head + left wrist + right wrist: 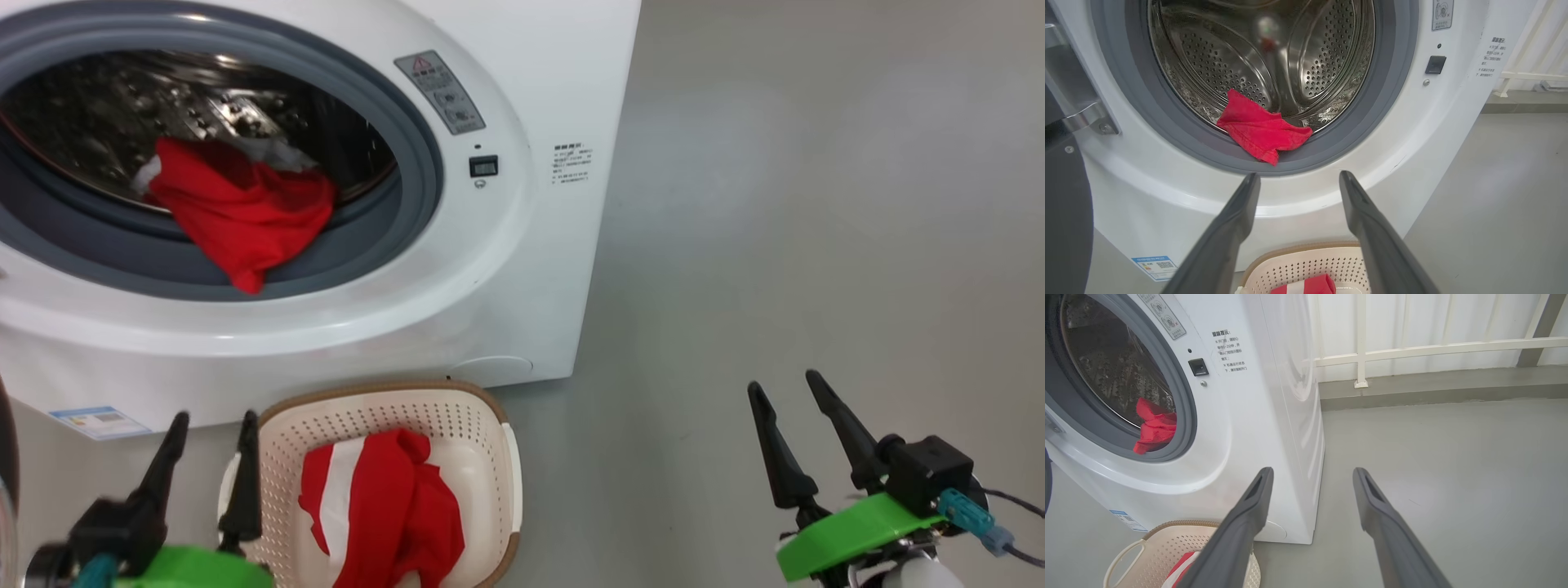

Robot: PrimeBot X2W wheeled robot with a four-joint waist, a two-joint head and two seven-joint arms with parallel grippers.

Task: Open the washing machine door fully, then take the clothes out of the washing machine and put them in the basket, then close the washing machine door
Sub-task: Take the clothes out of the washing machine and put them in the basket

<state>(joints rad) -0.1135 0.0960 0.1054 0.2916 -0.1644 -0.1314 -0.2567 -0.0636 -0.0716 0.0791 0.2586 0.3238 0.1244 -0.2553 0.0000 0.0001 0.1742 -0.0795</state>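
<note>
Both wide and empty, my left hand and right hand hover. Mid-unload: one red garment (half out of the washing machine) lies at eleven o'clock. I'd pinch it next, then carry it to the basket at six.

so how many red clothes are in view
2: one red garment hanging over the grey gasket of the washing machine, one red-and-white garment in the basket. More could be hidden beneath that one.
</note>
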